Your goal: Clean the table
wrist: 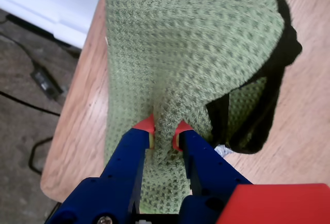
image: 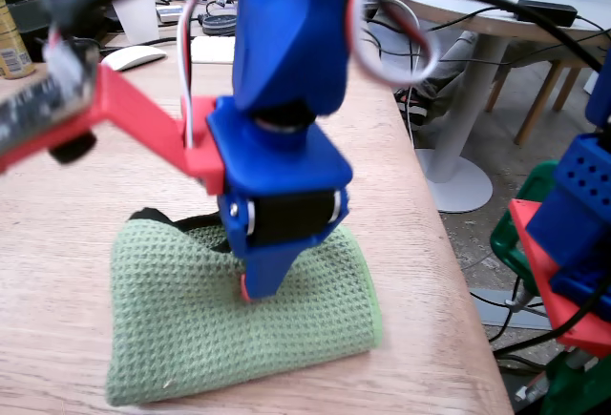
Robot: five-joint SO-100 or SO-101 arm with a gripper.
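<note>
Gripper (wrist: 164,130) pinching waffle-weave green cloth (wrist: 191,44)

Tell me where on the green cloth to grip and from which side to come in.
Pinch a raised fold in the middle of the green cloth, coming straight down from above. It lies flat on the table, offering no edge to slip under, but the soft waffle weave bunches up. The wrist view shows just that: the gripper closed on a pinched ridge between its red fingertips.

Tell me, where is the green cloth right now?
The green cloth lies on the wooden table near its right edge in the fixed view, right under the blue arm. In the wrist view, the gripper pinches a fold of it.
</note>
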